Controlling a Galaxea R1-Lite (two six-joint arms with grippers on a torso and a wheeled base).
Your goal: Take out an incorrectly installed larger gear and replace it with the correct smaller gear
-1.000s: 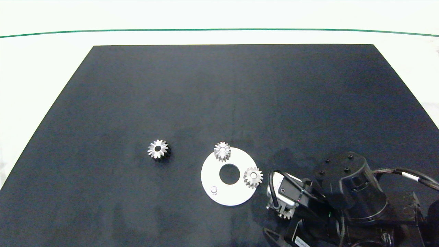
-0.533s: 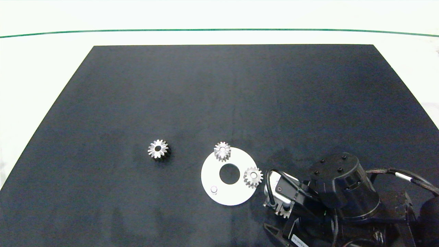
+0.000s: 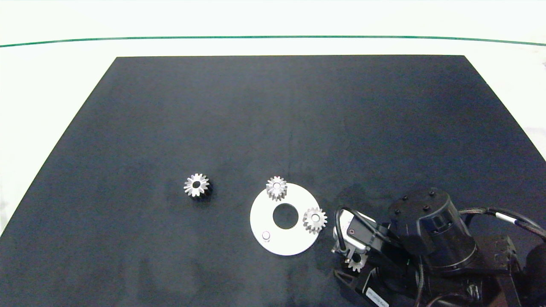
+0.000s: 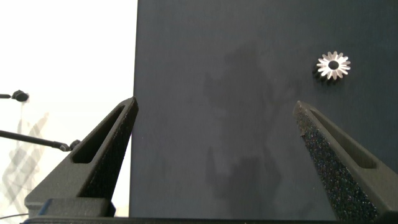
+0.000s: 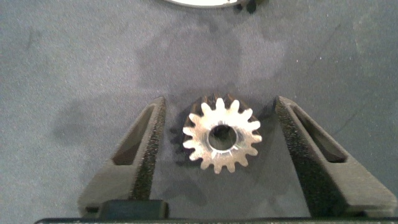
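Smaller gear: flat on the black mat, lower right of the head frame, between the spread fingers of the right gripper, neither finger touching it; larger gear: lying alone on the mat, left of centre; round white plate: lower centre, two gears seated on its rim, one peg bare; left gripper: fingers wide apart, over the mat's edge
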